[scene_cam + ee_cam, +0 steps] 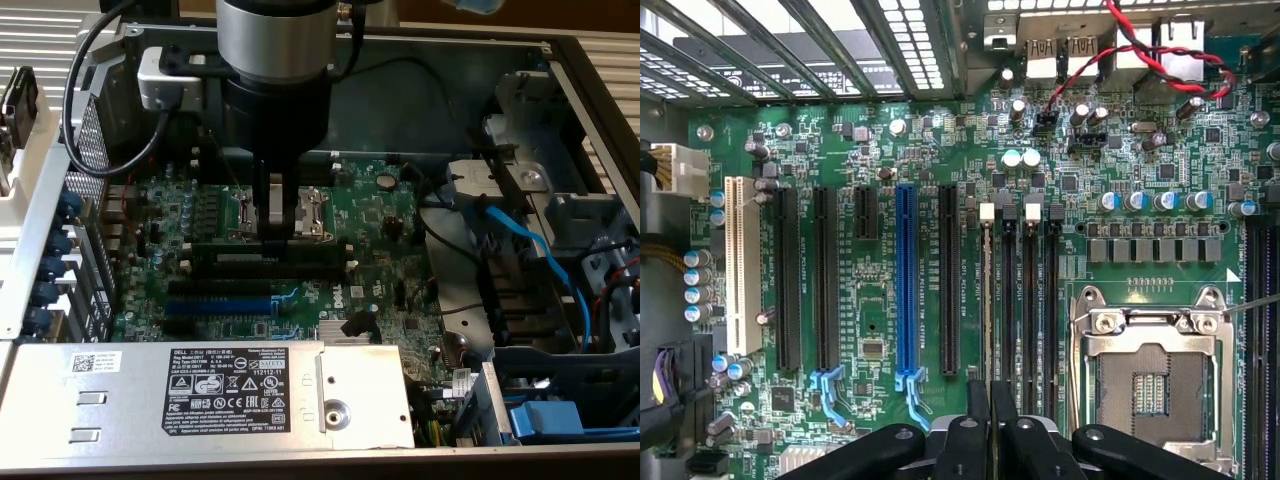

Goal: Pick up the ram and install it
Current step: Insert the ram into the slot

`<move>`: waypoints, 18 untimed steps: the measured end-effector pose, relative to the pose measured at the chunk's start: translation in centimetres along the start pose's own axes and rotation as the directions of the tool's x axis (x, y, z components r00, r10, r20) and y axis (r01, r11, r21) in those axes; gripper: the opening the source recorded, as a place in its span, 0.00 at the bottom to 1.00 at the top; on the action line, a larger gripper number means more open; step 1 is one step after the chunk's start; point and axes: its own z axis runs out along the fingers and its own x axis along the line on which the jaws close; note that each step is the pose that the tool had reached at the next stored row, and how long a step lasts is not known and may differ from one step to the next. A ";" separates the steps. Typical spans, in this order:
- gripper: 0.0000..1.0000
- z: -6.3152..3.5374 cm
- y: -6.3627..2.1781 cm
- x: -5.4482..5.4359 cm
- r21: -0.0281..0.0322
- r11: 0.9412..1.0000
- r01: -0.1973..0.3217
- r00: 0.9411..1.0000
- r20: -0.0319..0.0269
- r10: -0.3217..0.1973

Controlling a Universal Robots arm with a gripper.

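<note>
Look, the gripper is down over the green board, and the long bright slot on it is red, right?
Not red: the long bright slot is blue, as the wrist view shows. The gripper is down over the green board.

We see a green motherboard point(875, 300) carrying one blue slot point(906, 285), one white slot point(741, 265) and several black slots point(950, 280). Red and black wires point(1140, 45) twist together in a striped pattern. The ram point(300, 250) looks dark green with a pale label, we think.

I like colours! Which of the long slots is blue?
Only the blue slot, standing between black slots; the white slot sits near the board's edge.
</note>
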 end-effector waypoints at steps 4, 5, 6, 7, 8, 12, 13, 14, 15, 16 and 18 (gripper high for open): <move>0.13 0.03 0.00 0.0 0.000 1.000 0.000 1.000 0.001 0.000; 0.13 0.03 0.00 0.0 0.000 1.000 0.000 1.000 0.001 0.000; 0.13 0.02 0.00 0.0 0.000 1.000 0.000 1.000 0.002 0.000; 0.13 0.03 0.00 0.0 0.000 1.000 0.000 1.000 0.002 0.000; 0.13 0.03 0.00 0.0 0.000 1.000 0.000 1.000 0.002 0.000; 0.13 0.03 0.01 0.0 0.000 1.000 0.000 1.000 0.002 0.000; 0.13 0.03 0.04 0.0 0.000 1.000 0.000 1.000 0.002 0.000; 0.13 0.03 0.04 0.0 0.000 1.000 0.000 1.000 0.002 0.000; 0.13 0.03 0.06 0.0 0.000 1.000 0.000 1.000 0.004 0.000; 0.13 0.08 0.05 0.0 0.000 1.000 0.000 1.000 0.005 0.000; 0.13 0.09 0.05 0.0 0.000 1.000 0.000 1.000 0.005 0.000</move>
